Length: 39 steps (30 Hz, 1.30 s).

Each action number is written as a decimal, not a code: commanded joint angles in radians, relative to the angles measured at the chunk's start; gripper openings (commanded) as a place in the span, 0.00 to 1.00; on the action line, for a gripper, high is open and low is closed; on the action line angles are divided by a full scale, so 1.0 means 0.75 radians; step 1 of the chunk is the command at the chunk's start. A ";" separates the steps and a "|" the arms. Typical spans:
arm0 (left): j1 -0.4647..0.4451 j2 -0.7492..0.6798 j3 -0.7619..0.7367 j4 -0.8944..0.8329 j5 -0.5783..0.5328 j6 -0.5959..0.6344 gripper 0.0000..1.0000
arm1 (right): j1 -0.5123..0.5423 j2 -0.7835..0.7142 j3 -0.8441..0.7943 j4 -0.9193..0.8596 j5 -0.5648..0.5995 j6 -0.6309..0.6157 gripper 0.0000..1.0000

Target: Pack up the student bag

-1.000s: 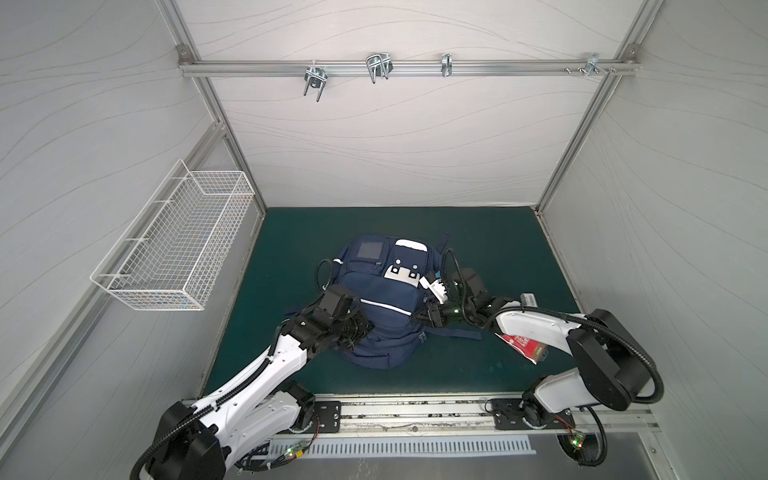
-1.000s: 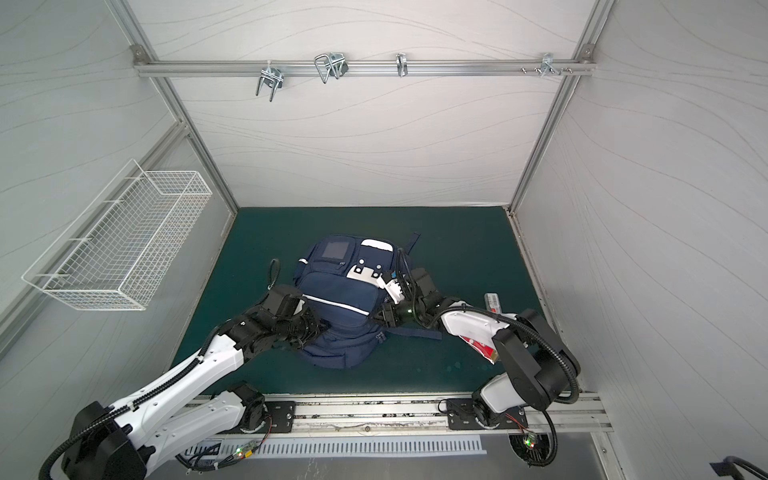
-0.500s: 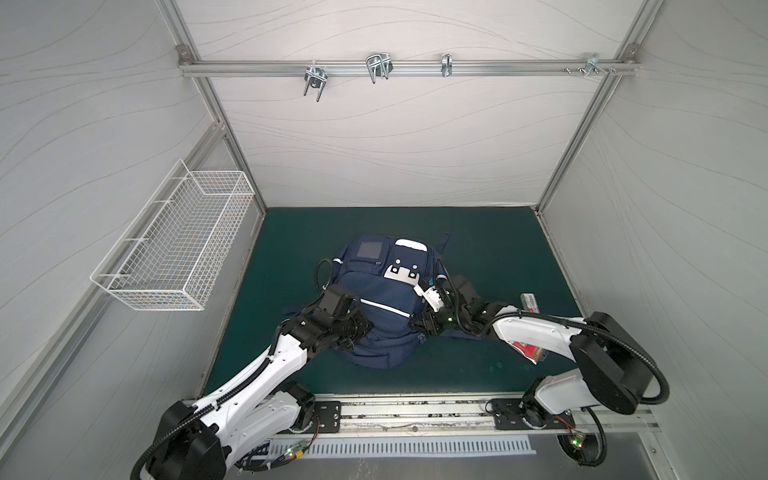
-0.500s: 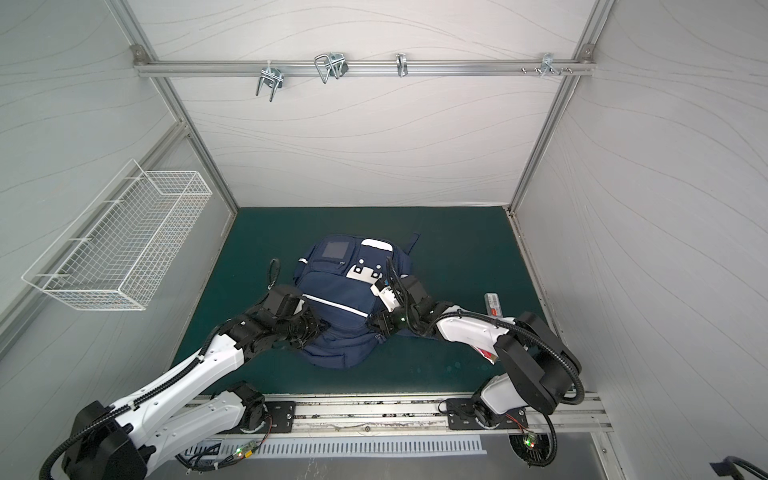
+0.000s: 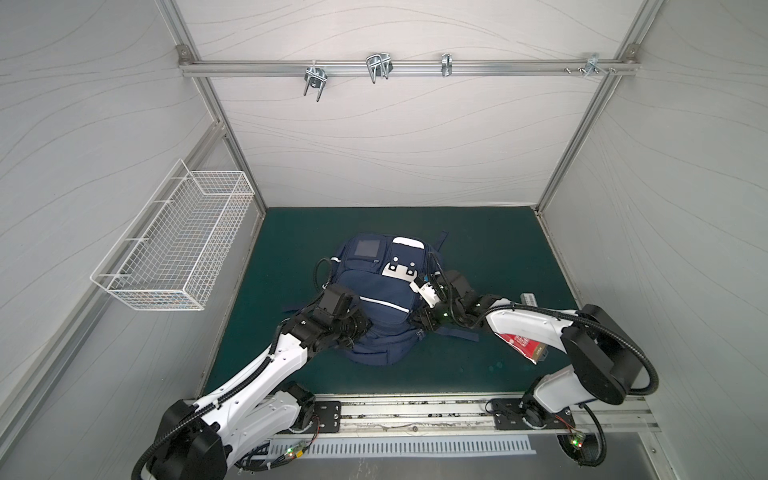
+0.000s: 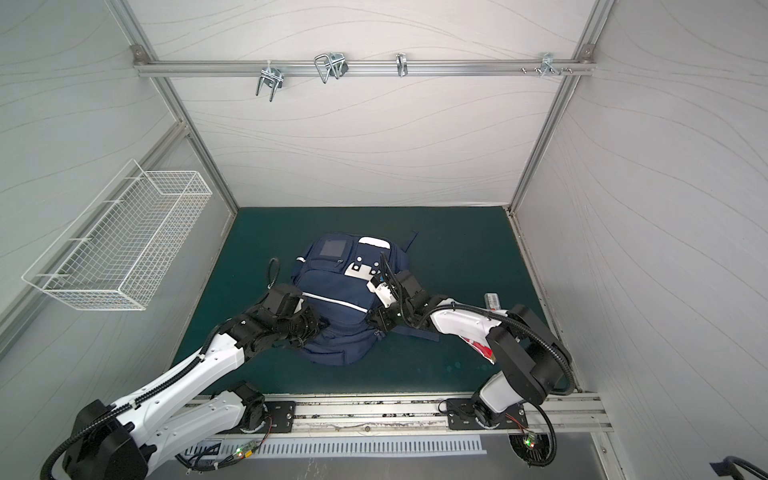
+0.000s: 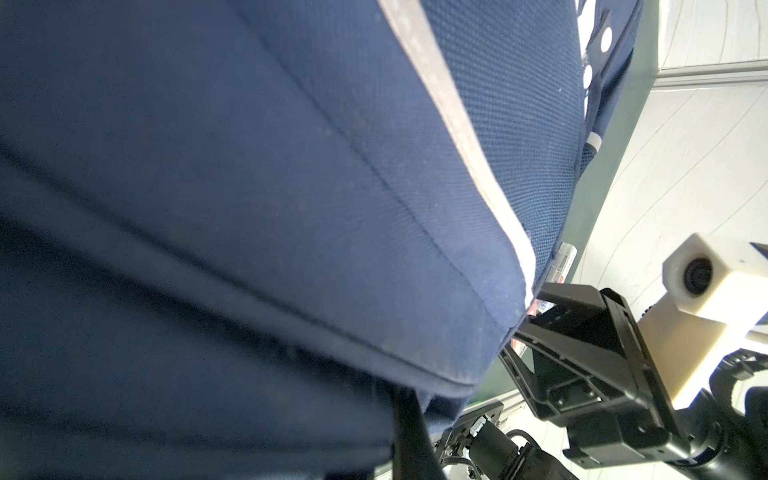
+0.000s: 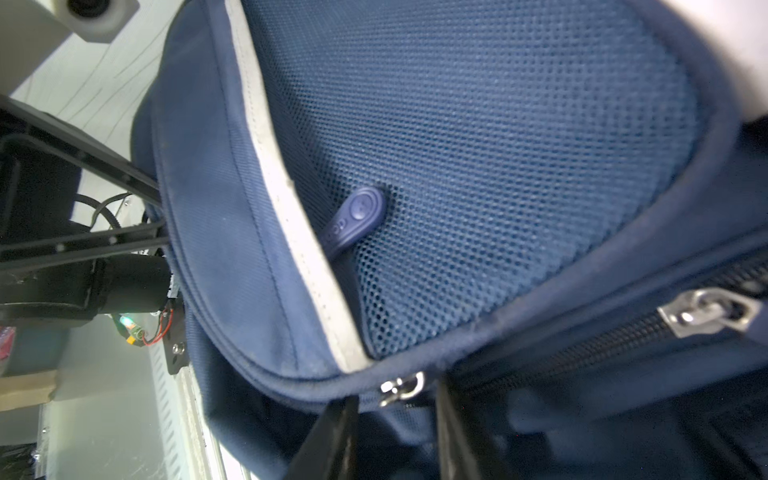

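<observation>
The student bag (image 5: 374, 291) (image 6: 332, 286), navy with white stripes, lies flat on the green mat in both top views. My left gripper (image 5: 358, 328) (image 6: 318, 326) presses into its left side, shut on the fabric. In the left wrist view the bag (image 7: 291, 166) fills the frame and only one of the dark fingers (image 7: 409, 436) shows. My right gripper (image 5: 419, 322) (image 6: 376, 320) is at the bag's near right side. In the right wrist view the right gripper (image 8: 397, 401) is open, and a silver zipper slider (image 8: 401, 388) sits at its tips, below a mesh pocket (image 8: 498, 166).
A red packet (image 5: 523, 345) lies on the mat under my right arm, and a small clear tube (image 5: 528, 298) lies near the right wall. A white wire basket (image 5: 174, 249) hangs on the left wall. Metal hooks (image 5: 376, 66) hang from the back rail.
My right gripper is still at the bag's right side, about where it was. The left arm and the bag have stayed put.
</observation>
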 commanded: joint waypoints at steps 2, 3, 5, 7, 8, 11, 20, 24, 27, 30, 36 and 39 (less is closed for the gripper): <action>-0.006 0.009 0.065 0.090 0.044 0.022 0.00 | 0.011 0.002 0.007 0.082 0.001 -0.026 0.19; -0.004 0.012 0.065 0.090 0.043 0.023 0.00 | 0.013 -0.006 0.005 0.072 0.019 -0.027 0.16; -0.003 0.019 0.065 0.089 0.044 0.026 0.00 | 0.019 -0.026 0.002 0.048 0.060 -0.027 0.10; -0.002 0.020 0.062 0.092 0.043 0.024 0.00 | 0.028 -0.058 0.005 0.001 0.102 -0.023 0.01; -0.002 0.020 0.061 0.096 0.044 0.024 0.00 | 0.034 -0.078 0.002 -0.013 0.114 -0.022 0.00; 0.002 0.015 0.058 0.094 0.040 0.028 0.00 | 0.046 -0.170 -0.044 -0.039 0.147 0.002 0.00; 0.023 0.015 0.039 0.106 0.051 0.034 0.00 | 0.073 -0.372 -0.192 -0.025 0.205 0.033 0.28; 0.031 0.016 0.043 0.084 0.049 0.048 0.00 | 0.104 -0.269 -0.142 0.011 0.283 -0.036 0.63; 0.035 0.027 0.040 0.082 0.051 0.055 0.00 | 0.133 -0.160 -0.077 0.036 0.358 -0.117 0.70; 0.039 0.041 0.033 0.081 0.057 0.059 0.00 | 0.128 -0.097 -0.031 0.079 0.340 -0.174 0.71; 0.042 0.067 0.029 0.085 0.072 0.071 0.00 | 0.097 -0.018 0.033 0.113 0.232 -0.243 0.71; 0.044 0.082 0.032 0.086 0.075 0.075 0.00 | 0.060 0.040 0.049 0.139 0.137 -0.230 0.67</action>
